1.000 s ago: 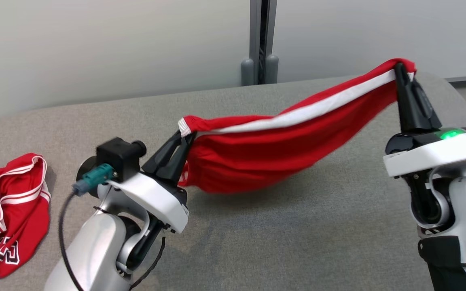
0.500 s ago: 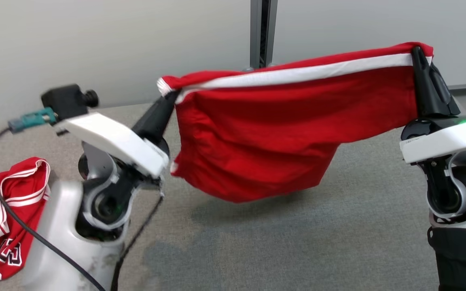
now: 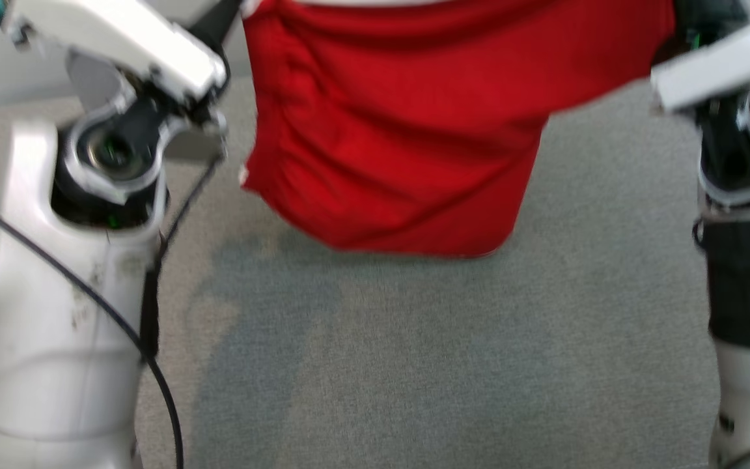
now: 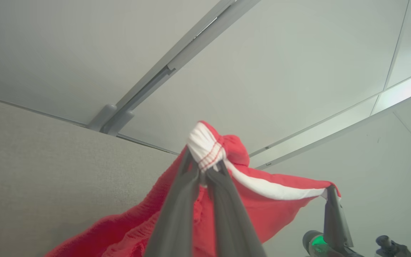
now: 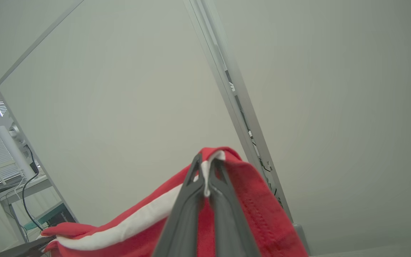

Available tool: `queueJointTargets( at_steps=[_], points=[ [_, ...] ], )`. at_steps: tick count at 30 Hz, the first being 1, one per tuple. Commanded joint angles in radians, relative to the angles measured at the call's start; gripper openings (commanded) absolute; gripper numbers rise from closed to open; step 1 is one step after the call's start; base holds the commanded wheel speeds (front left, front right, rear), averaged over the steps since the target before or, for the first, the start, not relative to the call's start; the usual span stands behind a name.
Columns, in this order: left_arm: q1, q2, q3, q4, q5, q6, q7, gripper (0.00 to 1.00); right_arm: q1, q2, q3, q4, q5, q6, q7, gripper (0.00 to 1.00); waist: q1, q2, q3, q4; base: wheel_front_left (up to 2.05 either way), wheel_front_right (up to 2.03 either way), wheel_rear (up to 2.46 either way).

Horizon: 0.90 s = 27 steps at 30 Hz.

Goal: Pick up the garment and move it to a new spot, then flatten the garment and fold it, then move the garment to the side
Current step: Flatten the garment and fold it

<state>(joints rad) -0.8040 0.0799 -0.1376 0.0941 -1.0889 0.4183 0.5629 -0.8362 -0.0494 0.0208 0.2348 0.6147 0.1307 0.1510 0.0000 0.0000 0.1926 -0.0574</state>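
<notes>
Above the grey felt table (image 3: 414,365), a red white-banded cloth garment (image 3: 401,130) is clamped by left gripper (image 4: 204,167) and right gripper (image 5: 206,167); its hem is blurred.

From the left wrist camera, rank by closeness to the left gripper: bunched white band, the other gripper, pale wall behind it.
1. Bunched white ribbed band of the red garment: in the left gripper's jaws.
2. Right gripper: lower right, at the garment's far end.
3. Pale wall: right, behind it.

head camera downward, close, wrist cameras upward, all sharing garment (image 3: 407,130)
</notes>
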Motion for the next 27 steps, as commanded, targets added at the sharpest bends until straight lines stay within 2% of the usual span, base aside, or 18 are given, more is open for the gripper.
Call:
queueJointTargets(
  at_steps=[1,6,10,13,17,20,27],
  points=[
    [-0.058,0.010,0.003,0.027,0.019,0.000,-0.013,0.00,-0.059,-0.003,0.006,0.027,0.010,0.000,0.000,0.00,0.0000,0.0000,0.092,-0.007,0.00,0.00,0.00],
    [-0.321,0.023,-0.001,0.199,0.090,-0.078,-0.123,0.00,-0.344,-0.004,-0.003,0.193,0.005,0.000,-0.085,0.00,0.0000,0.0000,0.219,-0.015,0.00,0.00,0.00],
    [-0.511,0.029,-0.013,0.332,0.157,-0.199,-0.276,0.00,-0.524,-0.005,0.000,0.303,0.031,0.000,-0.235,0.00,0.0000,0.0000,0.289,-0.023,0.00,0.00,0.00],
    [-0.613,0.040,-0.032,0.428,0.215,-0.293,-0.406,0.00,-0.601,-0.005,0.022,0.374,0.065,0.000,-0.337,0.00,0.0000,0.0000,0.322,-0.026,0.00,0.00,0.00],
    [-0.668,0.031,-0.049,0.552,0.247,-0.382,-0.530,0.00,-0.610,-0.005,0.090,0.443,0.134,0.000,-0.394,0.00,0.0000,0.0000,0.362,-0.026,0.00,0.00,0.00],
    [-0.655,0.030,-0.081,0.640,0.268,-0.442,-0.565,0.00,-0.563,-0.005,0.144,0.491,0.181,0.000,-0.409,0.00,0.0000,0.0000,0.390,-0.023,0.00,0.00,0.00],
    [-0.541,0.066,-0.173,0.801,0.323,-0.528,-0.609,0.00,-0.432,-0.005,0.282,0.622,0.243,0.000,-0.416,0.00,0.0000,0.0000,0.408,-0.012,0.00,0.00,0.00]
  ],
)
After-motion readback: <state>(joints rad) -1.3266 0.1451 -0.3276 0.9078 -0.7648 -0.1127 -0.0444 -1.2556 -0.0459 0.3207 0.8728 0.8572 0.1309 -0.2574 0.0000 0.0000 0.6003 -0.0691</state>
